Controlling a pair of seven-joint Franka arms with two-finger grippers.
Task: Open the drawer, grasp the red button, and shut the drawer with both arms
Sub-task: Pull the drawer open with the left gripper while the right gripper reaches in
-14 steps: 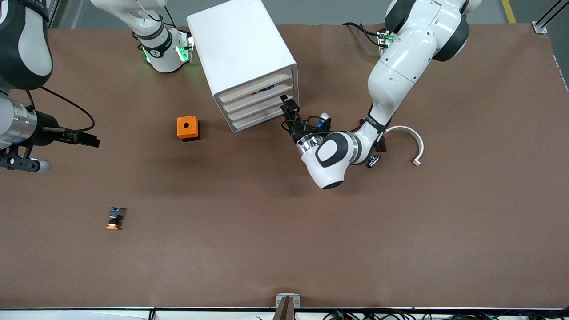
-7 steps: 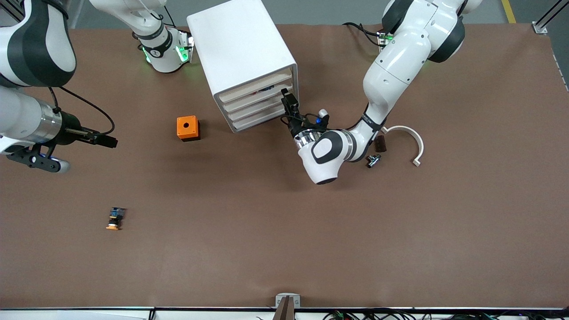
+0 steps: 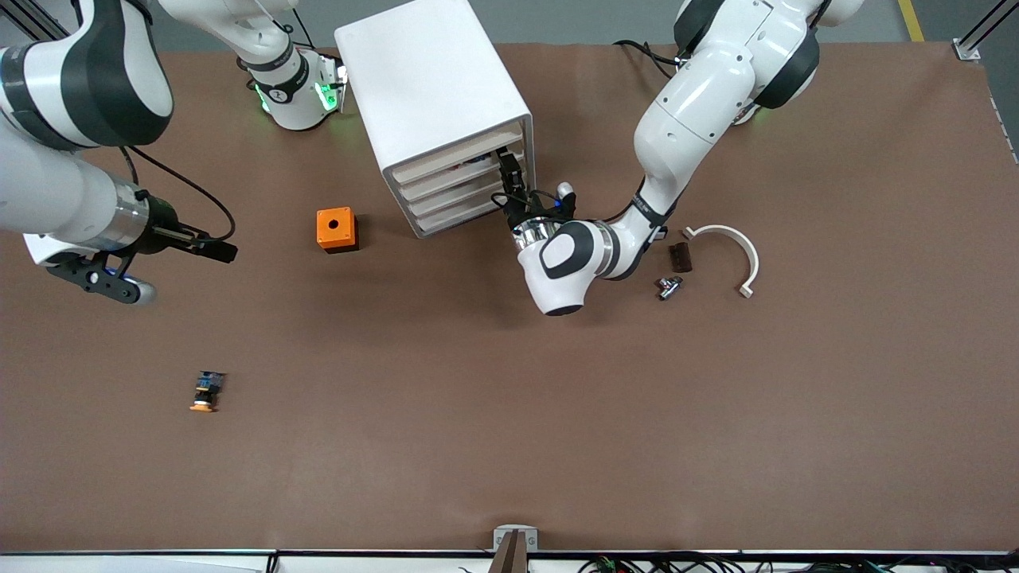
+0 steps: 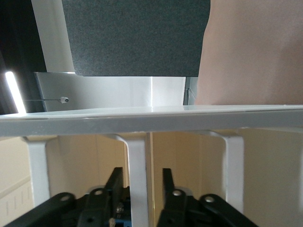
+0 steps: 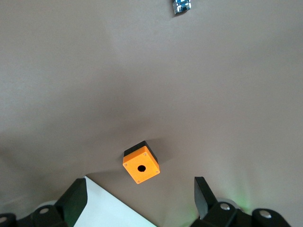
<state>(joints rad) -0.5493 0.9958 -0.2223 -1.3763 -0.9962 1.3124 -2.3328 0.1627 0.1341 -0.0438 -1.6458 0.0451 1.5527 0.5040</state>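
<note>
- My left gripper (image 3: 508,169) is up against the front of the white cabinet (image 3: 430,72), at one of the upper drawers, which look pushed in.
- In the left wrist view, the left gripper (image 4: 140,182) straddles a white upright rib (image 4: 137,161) of the drawer (image 4: 85,156). Its fingers (image 4: 115,179) are only a little apart. One is close against the rib, the other has a gap, and neither is pinching it.
- I cannot pick out the button for certain. A small reddish and blue fleck (image 3: 466,164) shows in the top drawer's opening.
- My right gripper (image 3: 219,251) hangs over bare table at 9 o'clock from the orange cube (image 3: 337,229), and that arm is moving toward the cube.
- In the right wrist view, the right gripper (image 5: 139,198) is spread wide and holds nothing, with the orange cube (image 5: 141,167) below it.
- The yellow-headed button (image 3: 207,391) lies at 7 o'clock from the cube, well apart from it.
- A white curved piece (image 3: 736,243) lies at 3 o'clock from the left wrist.
</note>
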